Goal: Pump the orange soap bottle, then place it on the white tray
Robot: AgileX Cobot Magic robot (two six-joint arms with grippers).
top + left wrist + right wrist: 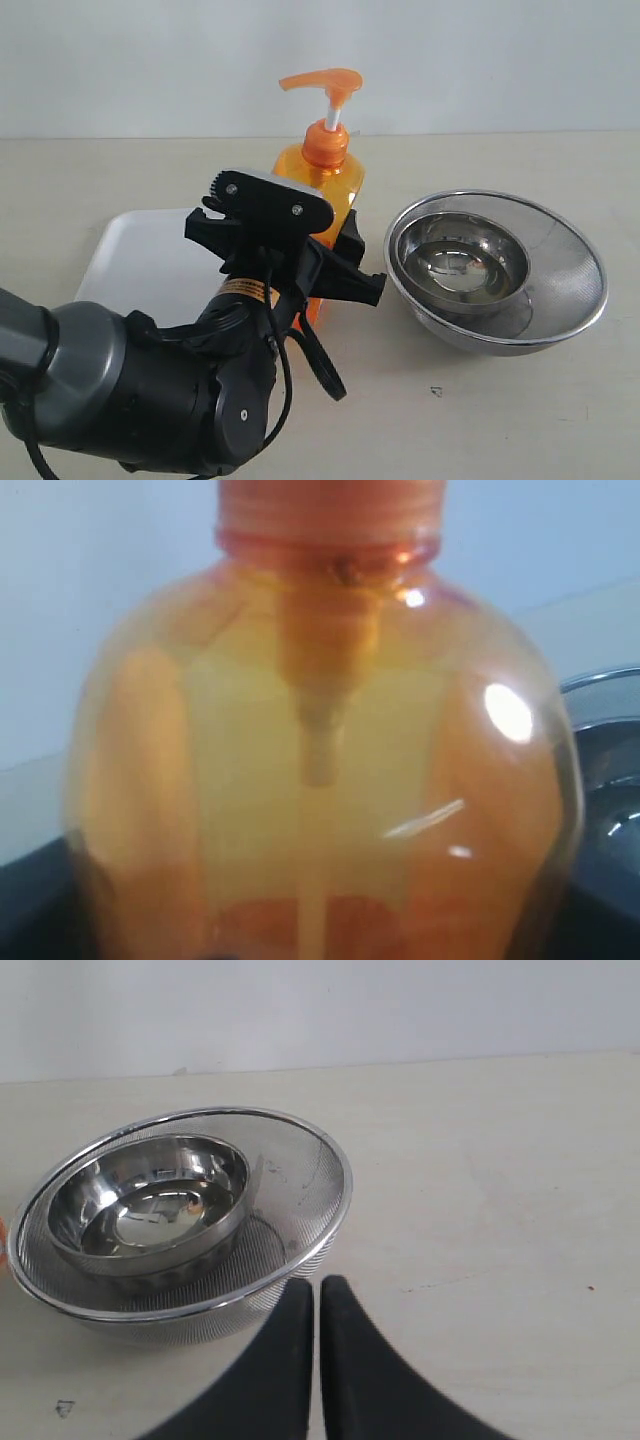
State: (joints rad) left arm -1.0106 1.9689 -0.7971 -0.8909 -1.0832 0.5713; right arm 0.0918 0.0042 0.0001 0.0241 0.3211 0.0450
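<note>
Left gripper [285, 235] level, seemingly clamped on orange soap bottle [335, 180]; right gripper [316, 1295] closed.

Soft, even, bright light is cast over all three views, and only faint shadows are thrown on the pale matt table top [520, 410]. White glare spots are seen on the translucent orange plastic soap bottle [200, 780], which is rendered blurred in the left wrist view. Reflections are mirrored in the round polished steel bowl [150, 1195], which is rendered sharp.
</note>
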